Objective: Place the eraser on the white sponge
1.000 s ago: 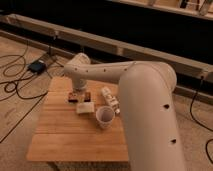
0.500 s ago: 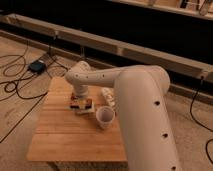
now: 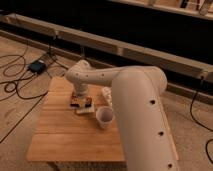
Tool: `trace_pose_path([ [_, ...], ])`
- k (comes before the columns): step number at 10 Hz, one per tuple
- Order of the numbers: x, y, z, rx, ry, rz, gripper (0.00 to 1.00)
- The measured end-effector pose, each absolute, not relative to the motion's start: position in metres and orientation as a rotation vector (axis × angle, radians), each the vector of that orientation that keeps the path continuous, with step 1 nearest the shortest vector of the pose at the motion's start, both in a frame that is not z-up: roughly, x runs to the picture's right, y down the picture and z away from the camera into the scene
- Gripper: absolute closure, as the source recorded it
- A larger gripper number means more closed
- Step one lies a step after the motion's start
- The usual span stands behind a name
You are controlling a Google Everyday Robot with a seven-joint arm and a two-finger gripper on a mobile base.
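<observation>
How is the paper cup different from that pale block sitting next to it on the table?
The paper cup stands upright, round and open at the top; the white sponge lies flat, low and rectangular. The cup stands free toward the table's middle, while the sponge sits right below the gripper, which is shut on the eraser, a dark bar just above the sponge. Both are pale and rest on the wooden table.

The big white arm (image 3: 135, 100) reaches in from the right across the wooden table (image 3: 65, 135), and its gripper (image 3: 80, 100) sits low, shut on the eraser, right over the white sponge (image 3: 85, 109). The dark eraser is held just above the pale sponge. A white paper cup (image 3: 104, 117) stands upright just beside them, a white patterned carton (image 3: 106, 93) behind it.
</observation>
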State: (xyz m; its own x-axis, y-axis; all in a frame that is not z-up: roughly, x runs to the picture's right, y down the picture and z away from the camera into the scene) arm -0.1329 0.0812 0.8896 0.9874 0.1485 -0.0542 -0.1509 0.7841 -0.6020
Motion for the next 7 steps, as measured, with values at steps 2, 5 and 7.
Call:
trace_pose_path([
  [2,-0.131,0.077,0.893,-0.646,0.009,0.166,1.0],
  [5,-0.125,0.079,0.89,-0.656,0.021,0.163,0.85],
  [7,-0.121,0.085,0.881,-0.668,0.024,0.156,0.8],
])
